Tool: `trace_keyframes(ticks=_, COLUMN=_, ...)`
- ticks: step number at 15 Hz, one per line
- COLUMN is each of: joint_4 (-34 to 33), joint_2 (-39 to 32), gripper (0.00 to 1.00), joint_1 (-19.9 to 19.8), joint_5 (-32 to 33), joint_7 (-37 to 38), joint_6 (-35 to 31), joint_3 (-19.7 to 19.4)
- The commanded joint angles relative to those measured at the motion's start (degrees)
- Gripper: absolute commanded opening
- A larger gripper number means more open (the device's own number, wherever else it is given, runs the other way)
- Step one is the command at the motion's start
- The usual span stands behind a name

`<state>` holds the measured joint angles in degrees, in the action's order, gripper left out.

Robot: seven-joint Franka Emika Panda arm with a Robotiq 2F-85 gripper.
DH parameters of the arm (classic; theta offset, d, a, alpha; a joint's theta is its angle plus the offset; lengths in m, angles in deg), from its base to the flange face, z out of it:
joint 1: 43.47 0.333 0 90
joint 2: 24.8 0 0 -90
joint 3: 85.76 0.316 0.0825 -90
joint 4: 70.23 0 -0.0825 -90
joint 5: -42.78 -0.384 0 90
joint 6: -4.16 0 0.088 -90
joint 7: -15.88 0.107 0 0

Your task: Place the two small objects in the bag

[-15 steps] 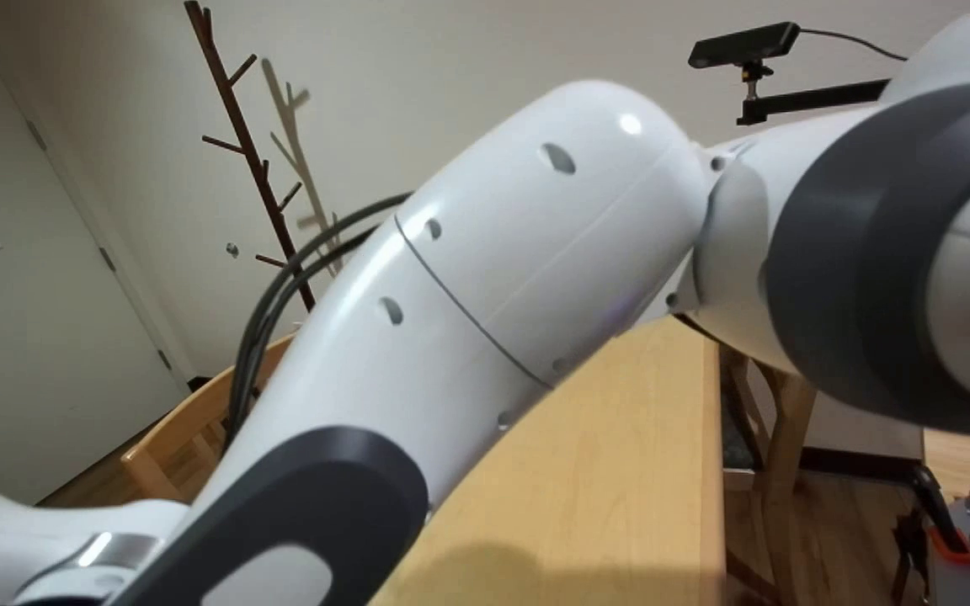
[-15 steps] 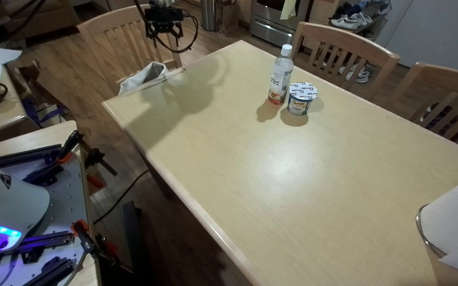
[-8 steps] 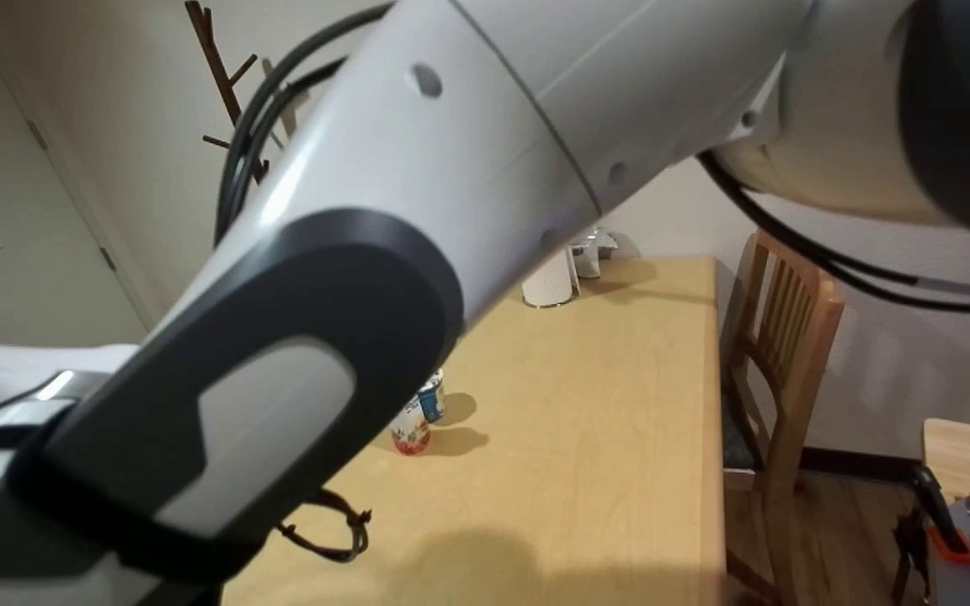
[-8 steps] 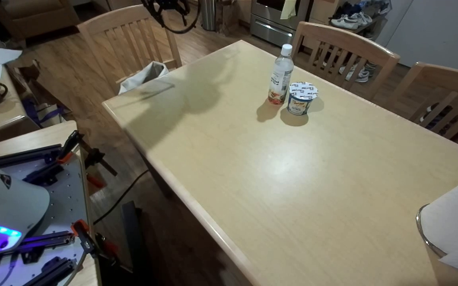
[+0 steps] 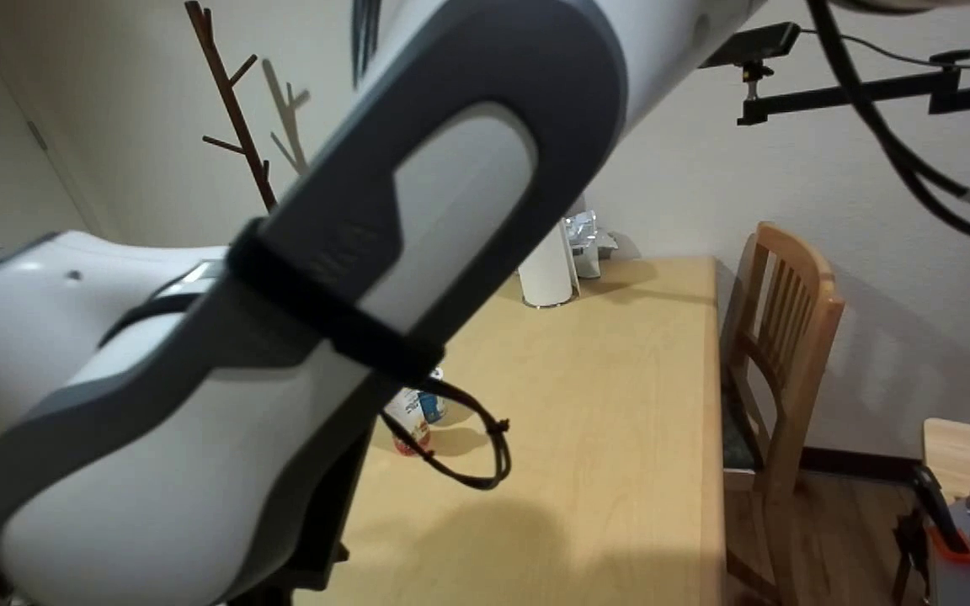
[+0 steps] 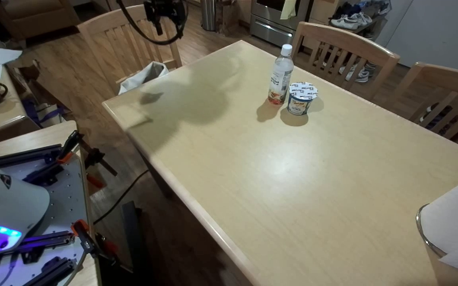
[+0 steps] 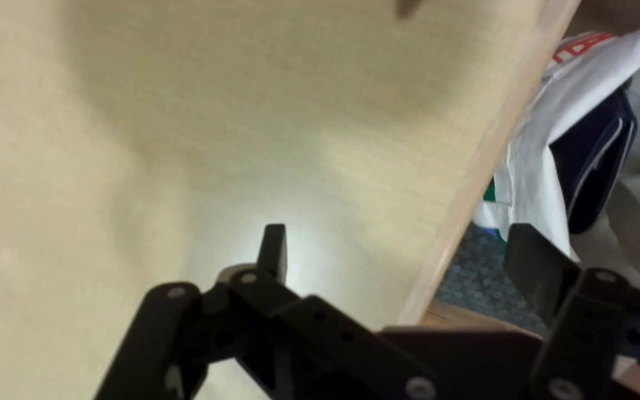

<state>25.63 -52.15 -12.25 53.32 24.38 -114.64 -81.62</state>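
Observation:
My gripper (image 7: pixel 399 241) is open and empty above the table's edge in the wrist view. One finger is over the wood, the other beside the bag. Part of the gripper also shows at the top of an exterior view (image 6: pixel 159 24). A white cloth bag (image 7: pixel 542 166) with red lettering sits against the table's edge on a chair seat, mouth open. A dark blue object (image 7: pixel 595 150) lies inside it. The bag's rim shows beyond the table in an exterior view (image 6: pixel 141 79). No other small objects show on the table besides a bottle, a cup and silvery packets by the paper roll.
A clear bottle (image 6: pixel 280 79) with a white cap stands beside a lidded cup (image 6: pixel 299 105) on the table (image 6: pixel 213 167). A paper roll (image 6: pixel 457 226) stands at the near right end. Wooden chairs (image 6: pixel 344 59) line the table. A coat rack (image 5: pixel 232 109) stands by the wall.
The arm's forearm and wrist have swung up and to the right in an exterior view. The gripper has turned and shows more side-on. The bottle, cup and bag have stayed put.

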Motion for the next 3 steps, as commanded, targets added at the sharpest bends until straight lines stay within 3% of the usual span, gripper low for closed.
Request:
trace_keyframes(ticks=1, joint_4=1.3, joint_2=0.2, gripper=1.0, joint_1=-3.3, joint_5=1.5, joint_7=0.9, joint_6=0.1, joint_3=3.2)
trace_keyframes(ticks=3, joint_4=0.7, joint_2=0.0, gripper=1.0, joint_1=-3.8, joint_5=1.5, joint_7=0.8, joint_6=0.0, joint_3=3.6)
